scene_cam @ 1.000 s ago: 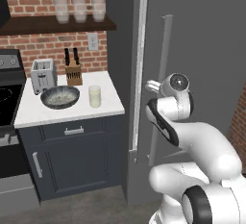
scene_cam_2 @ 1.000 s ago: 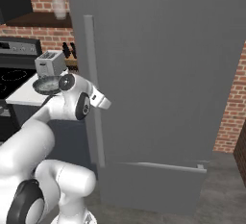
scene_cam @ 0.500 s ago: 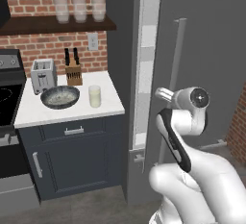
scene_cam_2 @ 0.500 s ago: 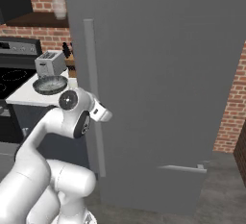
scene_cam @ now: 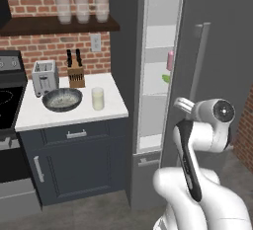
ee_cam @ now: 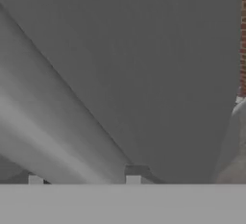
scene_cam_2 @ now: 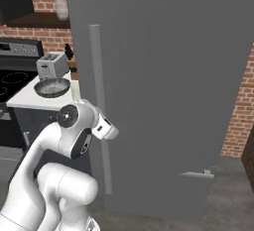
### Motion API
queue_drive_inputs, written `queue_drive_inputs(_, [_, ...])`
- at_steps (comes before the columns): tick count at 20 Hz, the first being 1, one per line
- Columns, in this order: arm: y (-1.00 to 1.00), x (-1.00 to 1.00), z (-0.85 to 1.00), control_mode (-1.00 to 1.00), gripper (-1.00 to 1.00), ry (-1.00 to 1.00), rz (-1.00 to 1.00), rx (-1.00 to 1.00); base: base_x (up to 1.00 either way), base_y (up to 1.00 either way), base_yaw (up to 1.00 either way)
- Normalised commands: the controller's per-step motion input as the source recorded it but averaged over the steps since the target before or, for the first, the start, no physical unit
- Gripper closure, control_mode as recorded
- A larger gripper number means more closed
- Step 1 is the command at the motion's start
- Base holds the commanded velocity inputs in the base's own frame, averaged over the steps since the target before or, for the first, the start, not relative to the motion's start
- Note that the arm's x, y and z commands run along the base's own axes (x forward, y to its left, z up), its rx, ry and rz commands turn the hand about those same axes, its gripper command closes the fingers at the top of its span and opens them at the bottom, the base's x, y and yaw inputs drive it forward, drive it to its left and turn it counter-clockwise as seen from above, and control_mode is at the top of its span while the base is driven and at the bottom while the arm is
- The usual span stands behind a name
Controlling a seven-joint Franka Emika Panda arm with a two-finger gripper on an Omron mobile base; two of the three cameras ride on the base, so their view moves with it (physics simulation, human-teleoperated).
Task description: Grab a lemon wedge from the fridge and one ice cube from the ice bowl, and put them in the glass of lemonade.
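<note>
Kitchen desk [scene_cam: 29, 118] at 9 o'clock carries a boxy silver toaster [scene_cam: 44, 76], the wide dark ice bowl [scene_cam: 62, 99] of speckled ice and the short clear glass of lemonade [scene_cam: 98, 98], grouped within reach. Toward 3 o'clock, the matte grey fridge [scene_cam: 217, 51] stands ajar; the green lemon wedge [scene_cam: 166, 78] rests on a white shelf below a pink bottle [scene_cam: 170, 60]. Whether the jaws grip the smooth bar handle [scene_cam_2: 99, 106] is unclear; likely swinging the door.
</note>
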Motion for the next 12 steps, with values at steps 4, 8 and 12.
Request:
queue_drive_inputs(4, [-1.0, -0.53, 0.06, -1.0, -1.0, 0.01, -0.33, 0.15, 0.0, 0.0, 0.0])
queue_drive_inputs(8, [-0.97, -0.66, 0.46, -1.0, -1.0, -0.05, -0.24, 0.18, 0.0, 0.0, 0.0])
queue_drive_inputs(12, [-0.55, -0.81, 0.8, -1.0, -1.0, -0.27, -0.15, 0.22, 0.0, 0.0, 0.0])
